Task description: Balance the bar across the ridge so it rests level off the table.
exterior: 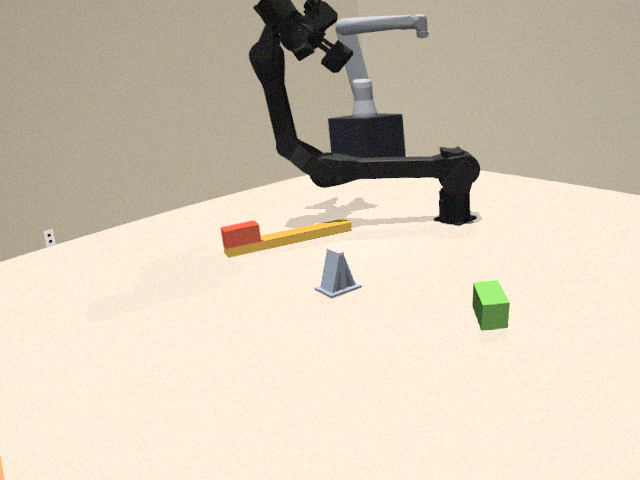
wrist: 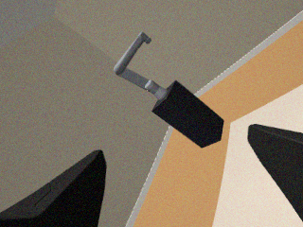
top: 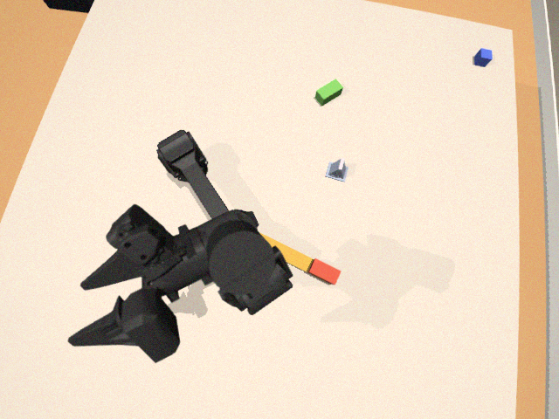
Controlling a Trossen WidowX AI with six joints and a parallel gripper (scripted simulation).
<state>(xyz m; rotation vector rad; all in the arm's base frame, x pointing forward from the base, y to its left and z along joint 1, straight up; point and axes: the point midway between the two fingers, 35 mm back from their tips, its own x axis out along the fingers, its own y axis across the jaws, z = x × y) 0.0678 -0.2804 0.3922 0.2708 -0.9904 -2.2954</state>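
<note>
A yellow bar [top: 291,254] [exterior: 305,233] with a red block [top: 324,271] [exterior: 240,233] on one end lies flat on the table. The arm hides its other end in the top view. A small grey ridge [top: 340,168] [exterior: 336,272] stands upright on its base a little apart from the bar. My gripper [top: 76,311] [exterior: 310,23] [wrist: 178,146] is open and empty, raised high above the table and pointing away from it. The wrist view shows neither bar nor ridge, only the room.
A green block [top: 328,91] [exterior: 490,304] lies beyond the ridge. A small blue cube [top: 482,57] sits near the table's far right corner. A dark box with a grey arm [exterior: 366,135] [wrist: 187,113] stands behind the table. The arm's base [exterior: 455,206] stands on the table.
</note>
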